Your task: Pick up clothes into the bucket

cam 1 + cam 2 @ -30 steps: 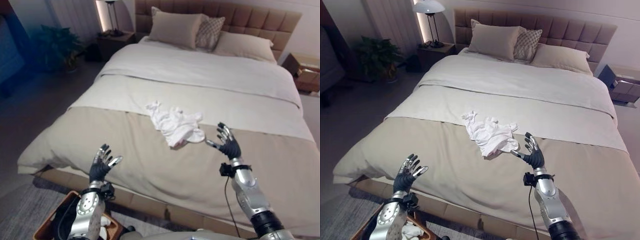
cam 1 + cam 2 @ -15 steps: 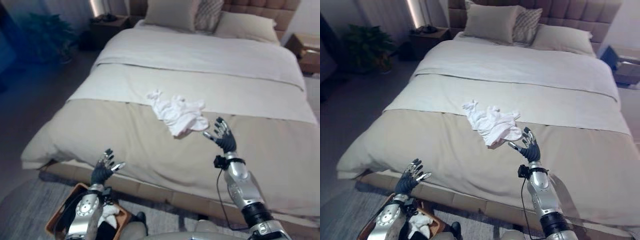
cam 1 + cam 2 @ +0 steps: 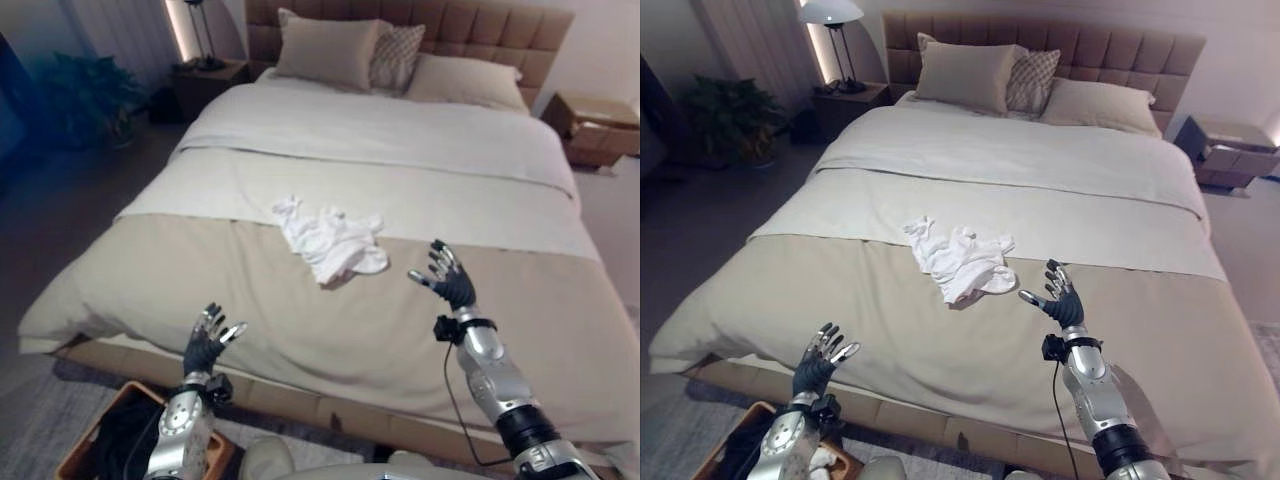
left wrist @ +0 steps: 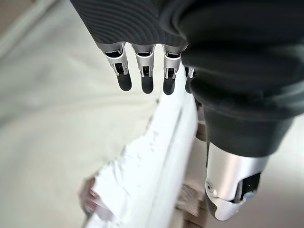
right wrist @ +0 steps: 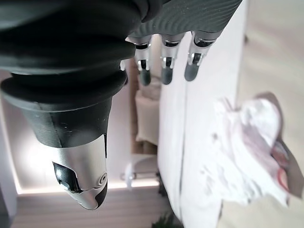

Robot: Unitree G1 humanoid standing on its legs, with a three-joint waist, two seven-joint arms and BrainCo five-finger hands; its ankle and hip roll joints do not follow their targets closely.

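**One garment on the bed, both hands empty**

One large bed (image 3: 970, 330) with a beige cover takes up most of the scene. Near its middle lies a crumpled white garment (image 3: 960, 262), in a loose heap with folds and trailing edges. At the foot of the bed, on the floor at the robot's left, stands the bucket (image 3: 85, 455), with dark items inside.

The right hand (image 3: 1060, 298) hovers above the cover just beside the garment, fingers spread and holding nothing. The left hand (image 3: 818, 362) is raised near the bed's near edge, above the bucket, fingers likewise spread and empty.

Risk assessment: the garment lies flat against the cover, so a closing hand may pinch the bedding along with it, or catch a single fold and let the rest trail. The bucket sits low and well apart from the garment; a loose hold could drop the cloth on the floor short of it.
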